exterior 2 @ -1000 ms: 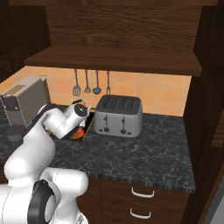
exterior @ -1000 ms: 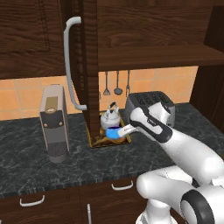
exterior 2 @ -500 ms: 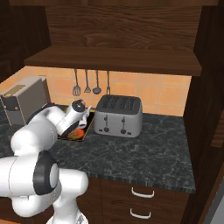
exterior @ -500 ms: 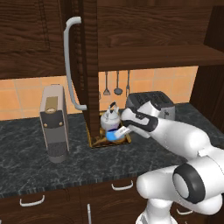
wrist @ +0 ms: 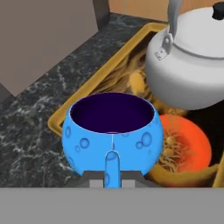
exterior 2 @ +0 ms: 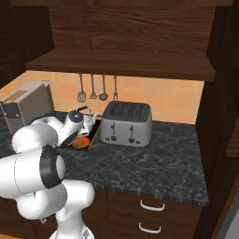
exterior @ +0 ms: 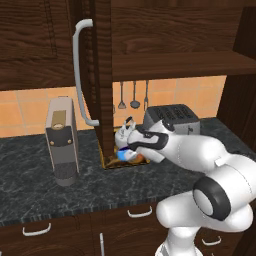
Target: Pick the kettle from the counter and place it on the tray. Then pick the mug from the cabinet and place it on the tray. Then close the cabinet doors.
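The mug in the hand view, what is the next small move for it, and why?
Probably lower the mug the last bit onto the tray, then open. The gripper is shut on the mug's handle, the mug hangs over the tray's near corner, and the kettle already stands on the tray beside it.

Even, soft, shadowless rendered light

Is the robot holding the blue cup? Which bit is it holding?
Yes. The gripper is shut on the mug, pinching it at its little handle on the near side, above the tray beside the kettle.
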